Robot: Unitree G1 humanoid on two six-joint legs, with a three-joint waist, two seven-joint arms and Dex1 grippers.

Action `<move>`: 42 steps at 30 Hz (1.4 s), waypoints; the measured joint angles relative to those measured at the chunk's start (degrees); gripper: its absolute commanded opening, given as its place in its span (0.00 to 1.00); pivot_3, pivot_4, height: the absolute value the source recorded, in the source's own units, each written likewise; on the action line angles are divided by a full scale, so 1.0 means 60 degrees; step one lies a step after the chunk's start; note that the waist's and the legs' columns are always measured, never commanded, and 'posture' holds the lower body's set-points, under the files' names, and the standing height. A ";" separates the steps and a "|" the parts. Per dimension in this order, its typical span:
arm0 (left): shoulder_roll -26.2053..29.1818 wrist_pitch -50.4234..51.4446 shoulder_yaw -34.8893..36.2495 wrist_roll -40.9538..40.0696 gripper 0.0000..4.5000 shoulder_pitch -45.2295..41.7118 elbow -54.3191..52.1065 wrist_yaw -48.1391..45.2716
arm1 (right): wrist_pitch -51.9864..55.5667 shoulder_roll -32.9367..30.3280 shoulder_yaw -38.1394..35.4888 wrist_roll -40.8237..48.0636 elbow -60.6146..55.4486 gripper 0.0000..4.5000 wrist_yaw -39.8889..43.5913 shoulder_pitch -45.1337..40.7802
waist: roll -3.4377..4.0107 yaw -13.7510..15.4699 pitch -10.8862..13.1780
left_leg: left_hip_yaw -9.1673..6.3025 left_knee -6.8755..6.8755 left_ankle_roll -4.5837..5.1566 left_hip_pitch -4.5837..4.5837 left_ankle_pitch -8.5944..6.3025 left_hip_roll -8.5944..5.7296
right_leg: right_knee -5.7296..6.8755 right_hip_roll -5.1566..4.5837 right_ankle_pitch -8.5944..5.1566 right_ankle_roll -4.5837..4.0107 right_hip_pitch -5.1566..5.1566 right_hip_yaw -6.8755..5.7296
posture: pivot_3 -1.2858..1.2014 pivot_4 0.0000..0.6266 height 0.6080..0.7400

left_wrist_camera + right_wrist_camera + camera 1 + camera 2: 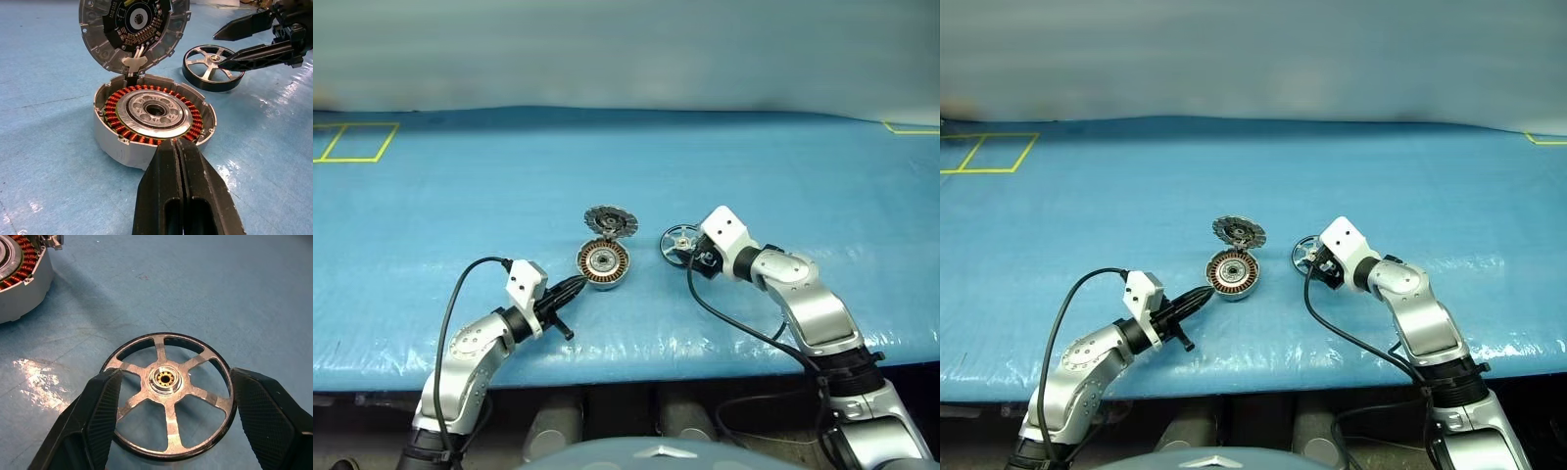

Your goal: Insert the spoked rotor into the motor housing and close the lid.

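No readable text, label, brand or number stands on anything here; the yellow lines (352, 143) taped on the blue table cover (460, 196) form plain boxes without lettering, and the dark inner face of the lid (134, 29) carries only fine circuit marks too small to read

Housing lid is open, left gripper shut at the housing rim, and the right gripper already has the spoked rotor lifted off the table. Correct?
Not quite. The spoked rotor lies flat on the blue table, not lifted. The right wrist view shows the right gripper open, its fingers on either side of the rim. The rest holds: the lid stands open above the motor housing, and the left gripper is shut at its rim.
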 measured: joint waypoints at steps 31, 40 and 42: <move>-0.0149 -0.0059 -0.0122 0.0109 0.01 -0.0140 0.0652 0.0084 | 0.1230 0.0231 -0.0212 0.0542 -0.0825 0.82 -0.0359 0.0672 | 0.0000 0.0080 0.0000 | -0.0001 0.0000 0.0002 -0.0002 -0.0001 0.0000 | -0.0007 -0.0001 -0.0005 0.0010 0.0001 -0.0002 | 0.52 0.24 1.00; -0.0151 -0.0069 -0.0131 0.0148 0.01 -0.0151 0.0686 0.0160 | 0.1539 0.0428 -0.0599 0.1189 -0.0843 0.82 -0.0323 0.0750 | 0.0000 0.0075 0.0000 | -0.0001 -0.0001 0.0003 -0.0003 -0.0001 0.0000 | -0.0007 -0.0001 -0.0005 0.0010 0.0001 -0.0002 | 0.52 0.24 1.00; -0.0151 -0.0070 -0.0138 0.0228 0.01 -0.0152 0.0689 0.0183 | 0.1615 0.0441 -0.0687 0.1324 -0.0843 0.82 -0.0326 0.0768 | 0.0000 0.0076 0.0000 | -0.0001 -0.0002 0.0003 -0.0003 -0.0001 0.0000 | -0.0008 -0.0001 -0.0005 0.0010 0.0001 -0.0002 | 0.52 0.24 1.00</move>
